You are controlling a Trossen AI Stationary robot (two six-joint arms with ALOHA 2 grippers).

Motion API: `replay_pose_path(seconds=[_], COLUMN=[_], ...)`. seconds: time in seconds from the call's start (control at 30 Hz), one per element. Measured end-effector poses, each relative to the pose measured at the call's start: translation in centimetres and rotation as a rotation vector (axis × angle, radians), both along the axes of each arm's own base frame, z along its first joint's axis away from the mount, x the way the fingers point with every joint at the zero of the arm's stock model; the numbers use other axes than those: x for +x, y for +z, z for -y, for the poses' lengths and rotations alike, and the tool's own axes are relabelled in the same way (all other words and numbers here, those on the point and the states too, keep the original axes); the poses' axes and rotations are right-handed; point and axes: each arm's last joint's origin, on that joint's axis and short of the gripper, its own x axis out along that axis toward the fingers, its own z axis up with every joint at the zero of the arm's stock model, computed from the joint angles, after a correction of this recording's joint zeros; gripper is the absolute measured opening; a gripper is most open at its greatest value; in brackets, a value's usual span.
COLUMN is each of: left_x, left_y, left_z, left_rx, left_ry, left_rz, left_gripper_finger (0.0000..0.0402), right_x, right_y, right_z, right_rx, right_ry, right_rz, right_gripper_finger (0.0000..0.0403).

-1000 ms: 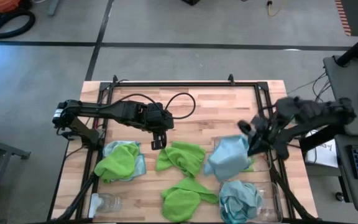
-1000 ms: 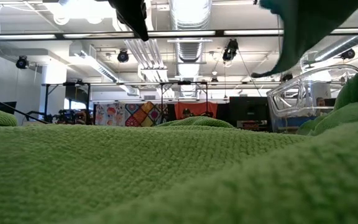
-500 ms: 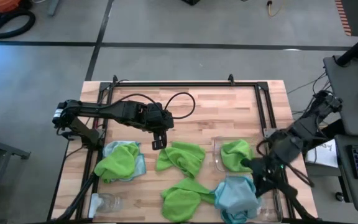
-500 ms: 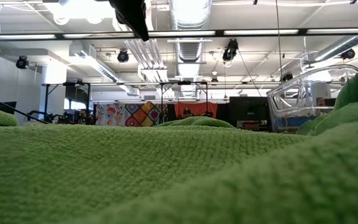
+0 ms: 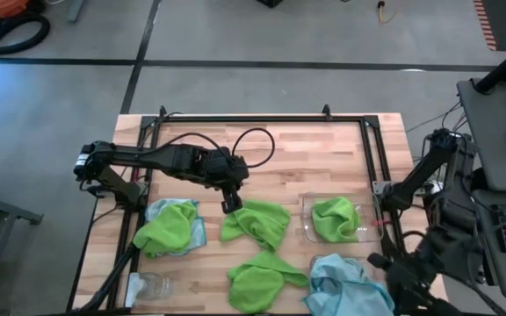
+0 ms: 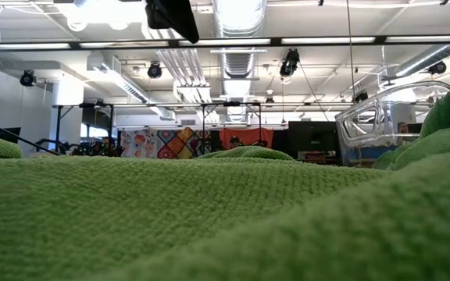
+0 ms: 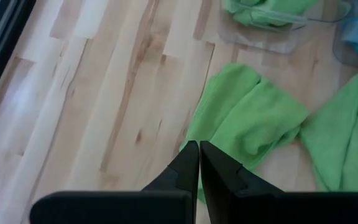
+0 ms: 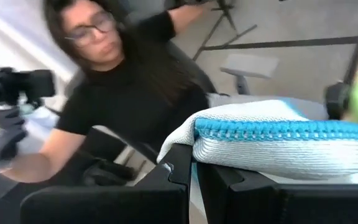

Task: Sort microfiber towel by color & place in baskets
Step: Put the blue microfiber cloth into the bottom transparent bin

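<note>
Two baskets are being filled by colour: a green towel point(image 5: 335, 218) lies in the far basket point(image 5: 308, 230), and a blue towel point(image 8: 272, 140) is pinched in the clenched jaws of the right gripper point(image 8: 193, 163), draped over them above the near basket point(image 5: 392, 279), probably so it can be dropped among its own colour. The left gripper point(image 7: 199, 149) is poised with jaws clenched on nothing, a loose green cloth point(image 7: 247, 124) just ahead of its tips, likely the next pick. A person point(image 8: 120, 81) is seen beyond the table.
</note>
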Motion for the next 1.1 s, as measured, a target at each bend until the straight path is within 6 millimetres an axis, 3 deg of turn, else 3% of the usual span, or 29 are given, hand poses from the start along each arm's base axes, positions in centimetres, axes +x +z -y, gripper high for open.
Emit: replay_pose_path(seconds=[0.23,0.33,0.63,1.1], left_x=[0.1,0.1,0.1,0.1], left_y=[0.1,0.1,0.1,0.1], left_z=[0.1,0.1,0.2,0.3], left_rx=[-0.003,-0.001,0.013,0.013], left_ry=[-0.001,-0.003,-0.025,-0.029], left_rz=[0.014,0.014,0.01,0.011], left_gripper_finger=[0.0,0.0,0.0,0.0], right_x=[-0.3,-0.4,0.0,0.8], right_y=[-2.9,-3.5,-4.6,-9.3], right_z=[0.6,0.8,-0.2,-2.3], right_rx=[-0.214,-0.224,-0.184,-0.371], right_ry=[-0.25,-0.311,-0.364,-0.481], right_rz=[-0.215,-0.289,-0.42,-0.677], right_gripper_finger=[0.0012,0.0012,0.0012,0.0012])
